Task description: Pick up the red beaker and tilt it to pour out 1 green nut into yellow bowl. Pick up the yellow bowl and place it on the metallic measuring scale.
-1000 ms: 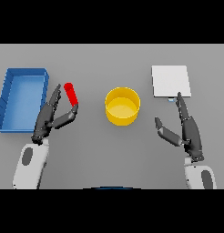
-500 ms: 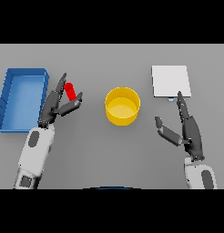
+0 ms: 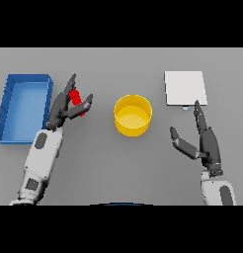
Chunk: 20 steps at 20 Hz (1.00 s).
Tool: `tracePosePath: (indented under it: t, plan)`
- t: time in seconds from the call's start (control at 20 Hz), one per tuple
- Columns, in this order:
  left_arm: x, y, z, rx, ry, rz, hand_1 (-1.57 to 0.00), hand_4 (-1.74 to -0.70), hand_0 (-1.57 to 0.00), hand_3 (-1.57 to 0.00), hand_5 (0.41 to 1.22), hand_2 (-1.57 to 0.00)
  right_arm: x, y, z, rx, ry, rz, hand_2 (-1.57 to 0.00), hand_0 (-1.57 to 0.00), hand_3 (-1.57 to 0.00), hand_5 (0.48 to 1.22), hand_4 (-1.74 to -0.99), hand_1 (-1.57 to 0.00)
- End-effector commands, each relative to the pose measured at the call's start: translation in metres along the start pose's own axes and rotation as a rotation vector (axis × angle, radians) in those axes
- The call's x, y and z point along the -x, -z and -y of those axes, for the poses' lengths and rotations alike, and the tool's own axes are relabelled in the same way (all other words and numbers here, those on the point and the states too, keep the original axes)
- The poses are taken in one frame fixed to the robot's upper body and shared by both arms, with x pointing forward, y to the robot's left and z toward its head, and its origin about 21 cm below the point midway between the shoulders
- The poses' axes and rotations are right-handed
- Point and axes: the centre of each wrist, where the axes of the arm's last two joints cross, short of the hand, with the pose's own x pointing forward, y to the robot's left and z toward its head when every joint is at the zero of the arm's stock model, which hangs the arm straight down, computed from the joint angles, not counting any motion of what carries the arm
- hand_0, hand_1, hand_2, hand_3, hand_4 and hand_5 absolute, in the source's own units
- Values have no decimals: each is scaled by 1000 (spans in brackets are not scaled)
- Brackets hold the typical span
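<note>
Red beaker [image 3: 76,100] sits between the thumb and fingers of the left hand [image 3: 64,106], left of the yellow bowl [image 3: 133,115].
The fingers are loosely spread around it, not closed. Right of the bowl, the right hand [image 3: 205,141] is spread flat below the metal scale [image 3: 185,88]. A blue bin [image 3: 23,106] is far left.

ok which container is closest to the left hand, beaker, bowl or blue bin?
The red beaker: it sits between the left hand's fingers and thumb. The blue bin lies beside that hand; the yellow bowl stands apart, toward the table's middle.
</note>
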Motion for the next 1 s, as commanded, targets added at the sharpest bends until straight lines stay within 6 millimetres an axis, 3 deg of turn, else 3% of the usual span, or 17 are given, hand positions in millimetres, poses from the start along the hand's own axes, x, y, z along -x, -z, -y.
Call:
tracePosePath:
  t: [0.0, 0.1, 0.2, 0.3, 0.45, 0.5, 0.65, 0.8, 0.95]
  plan:
    - [-1, 4, 2, -3, 1, -8, 1, -1335, 1, 1, 698, 1, 4, -1, -1, -4, 0, -17, 1, 1, 1, 640, -1263, 1]
    - [3, 4, 7, -24, -31, 7, -26, -1378, 1, -31, 724, -67, 2, -1, -1, -7, -3, -10, 1, 1, 1, 642, -1259, 1]
    - [5, 7, 9, -43, -70, -5, -328, -1449, -285, -292, 783, -364, 0, 0, 0, -5, -7, -1, 1, 1, 1, 644, -1258, 1]
    - [2, 11, 12, -59, -54, -16, -699, -1500, -662, -724, 941, -733, 0, 1, -1, 1, -10, -17, 1, 1, 1, 644, -1255, 1]
    - [-1, 14, 14, -33, -13, -11, -1125, -1603, -1106, -974, 1078, -1142, 0, -2, -2, -4, -4, -6, 1, 1, 1, 644, -1252, 1]
    - [0, 12, 13, -24, 2, 4, -1214, -1571, -1199, -1093, 1106, -1228, -1, -3, -1, -3, -5, -4, 1, 1, 1, 643, -1250, 1]
    - [-2, 11, 24, -18, -2, -5, -1388, -1505, -1380, -1326, 1162, -1395, 0, -1, -3, 1, 4, -26, 1, 1, 1, 645, -1257, 1]
    - [-2, 11, 21, -61, -38, 16, -1477, -1620, -1473, -1446, 1140, -1481, 0, -3, -4, 3, 15, -21, 1, 1, 1, 643, -1260, 1]
    - [-17, 16, 18, -98, -77, 62, -1523, -1679, -1521, -1507, 1122, -1525, 2, -3, 0, 6, -7, -12, 1, 1, 1, 646, -1258, 1]
